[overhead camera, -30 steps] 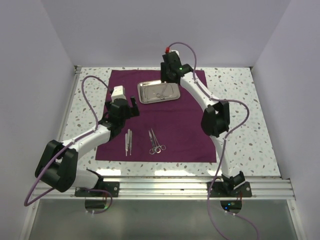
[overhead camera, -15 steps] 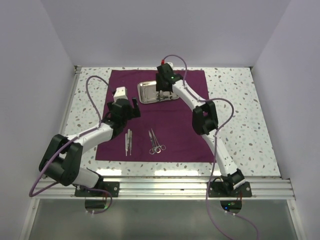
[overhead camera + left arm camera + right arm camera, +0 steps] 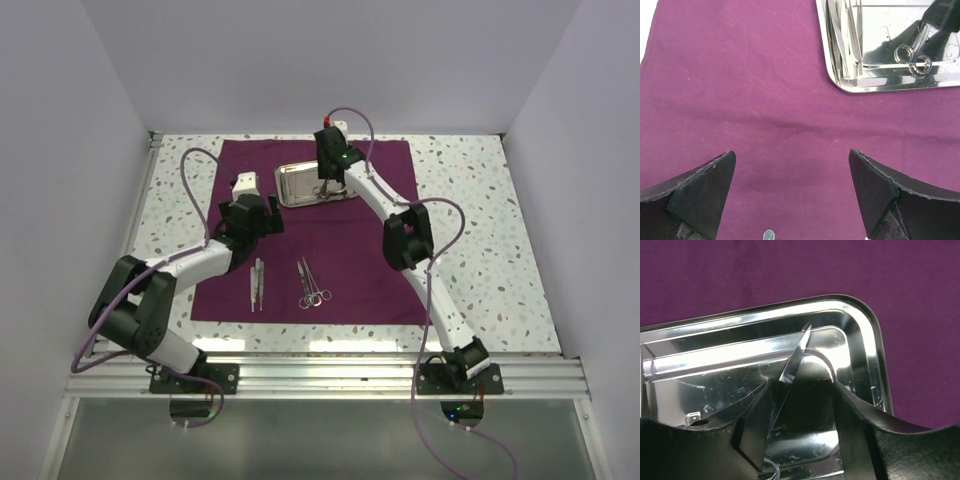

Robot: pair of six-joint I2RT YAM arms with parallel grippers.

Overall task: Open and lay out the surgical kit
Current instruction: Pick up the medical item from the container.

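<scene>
The left gripper [image 3: 791, 156] hangs spread wide over the soft purple cloth [image 3: 740, 75], with the shiny steel tray [image 3: 875, 87] just ahead of it to its right. The right gripper [image 3: 801, 386] sits down in that tray, jaws part-spread astride the scissors [image 3: 795, 357]. These look light, stiff and slick, likely to skate on steel, and best pinched across the shanks near the pivot. Its fingers hide that pivot, reflections blur the slim pieces [image 3: 846, 45] by the tray wall, and whether it touches the blade cannot be told.

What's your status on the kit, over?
Left gripper open, hovering over cloth. Right gripper open, down in tray, jaws astride scissors, not gripped. Some other tools laid out on cloth. Nothing blocking the tray.
</scene>
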